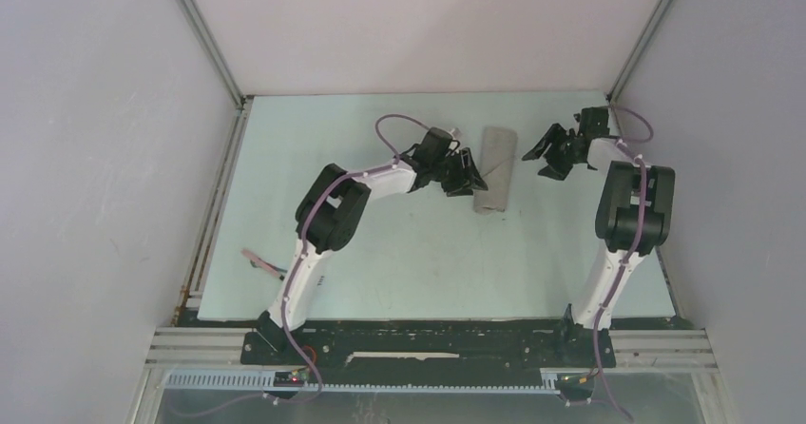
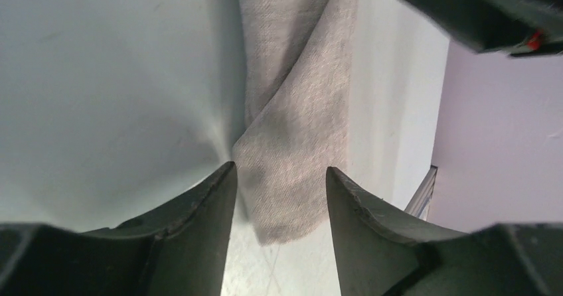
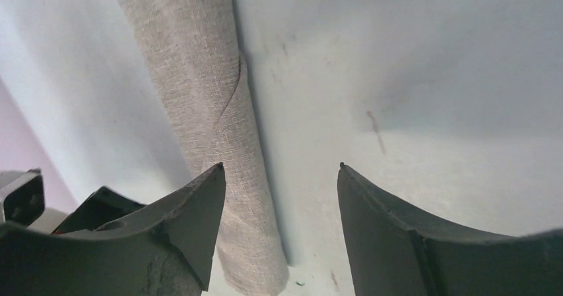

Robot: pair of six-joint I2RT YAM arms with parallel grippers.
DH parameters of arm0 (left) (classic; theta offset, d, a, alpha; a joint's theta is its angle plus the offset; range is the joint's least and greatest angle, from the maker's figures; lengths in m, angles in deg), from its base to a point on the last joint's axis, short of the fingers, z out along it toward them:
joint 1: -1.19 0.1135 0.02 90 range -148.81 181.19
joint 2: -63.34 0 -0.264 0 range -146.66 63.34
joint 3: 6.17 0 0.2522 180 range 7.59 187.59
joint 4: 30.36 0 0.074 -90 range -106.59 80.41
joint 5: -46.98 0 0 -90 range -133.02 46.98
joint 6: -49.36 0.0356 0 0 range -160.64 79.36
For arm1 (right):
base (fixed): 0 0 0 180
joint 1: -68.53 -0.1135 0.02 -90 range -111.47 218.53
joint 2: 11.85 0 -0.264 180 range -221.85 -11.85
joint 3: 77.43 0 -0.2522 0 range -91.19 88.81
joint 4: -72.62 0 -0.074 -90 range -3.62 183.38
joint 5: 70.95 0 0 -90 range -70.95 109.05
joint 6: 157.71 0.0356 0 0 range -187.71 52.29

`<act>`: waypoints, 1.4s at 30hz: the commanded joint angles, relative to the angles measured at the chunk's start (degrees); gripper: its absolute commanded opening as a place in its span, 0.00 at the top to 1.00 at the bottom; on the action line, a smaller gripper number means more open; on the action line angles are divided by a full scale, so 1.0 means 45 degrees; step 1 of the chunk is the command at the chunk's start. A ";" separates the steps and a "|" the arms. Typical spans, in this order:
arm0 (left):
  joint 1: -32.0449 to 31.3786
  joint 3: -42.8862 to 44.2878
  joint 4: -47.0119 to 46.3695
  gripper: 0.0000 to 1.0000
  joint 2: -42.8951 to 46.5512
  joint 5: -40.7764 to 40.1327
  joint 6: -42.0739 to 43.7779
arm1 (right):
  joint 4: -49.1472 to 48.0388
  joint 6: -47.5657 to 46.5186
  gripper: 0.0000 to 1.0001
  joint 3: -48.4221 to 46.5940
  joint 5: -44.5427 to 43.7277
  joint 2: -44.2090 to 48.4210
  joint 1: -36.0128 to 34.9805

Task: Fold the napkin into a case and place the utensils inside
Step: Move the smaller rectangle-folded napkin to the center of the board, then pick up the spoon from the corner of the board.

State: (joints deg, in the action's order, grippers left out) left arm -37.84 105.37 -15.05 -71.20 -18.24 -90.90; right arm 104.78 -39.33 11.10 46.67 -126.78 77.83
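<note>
Fabric, light-grey, folded into a narrow flat case (image 1: 495,170), lies on the pale green table (image 1: 399,253) between the left gripper (image 1: 467,173) and right gripper (image 1: 545,158). The pink-handled utensils (image 1: 259,260) sit close together at the table's left edge.

Left wrist: jaws spread, gripping nothing, with the case's end between them.

Right wrist: jaws spread over bare table, with the case beside one finger (image 3: 199,210).

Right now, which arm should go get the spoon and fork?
Probably the left. The utensils lie far out on the left, close to the left arm, while the right gripper hovers on the other side of the case.
</note>
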 commanded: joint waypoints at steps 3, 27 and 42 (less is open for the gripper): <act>0.0339 -0.3181 0.2184 0.33 0.5180 -0.1551 0.2228 | 0.2970 -0.2253 0.27 -0.0569 -0.2376 0.2936 -0.0718; 1.3428 -1.4118 1.1108 0.32 1.8949 -0.4712 0.1147 | 0.0034 -0.1090 0.28 0.3422 -0.1761 0.6137 -1.2173; 1.3054 -1.4372 1.0551 0.43 1.6958 -0.8086 -0.2065 | -0.0852 -0.1510 0.28 0.4751 -0.0245 0.6710 -1.1022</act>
State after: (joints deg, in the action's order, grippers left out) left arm 20.28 40.94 32.83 1.96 -47.66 -96.32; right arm 104.10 -44.93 30.95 42.82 -99.85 25.70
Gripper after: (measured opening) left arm 0.548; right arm 0.717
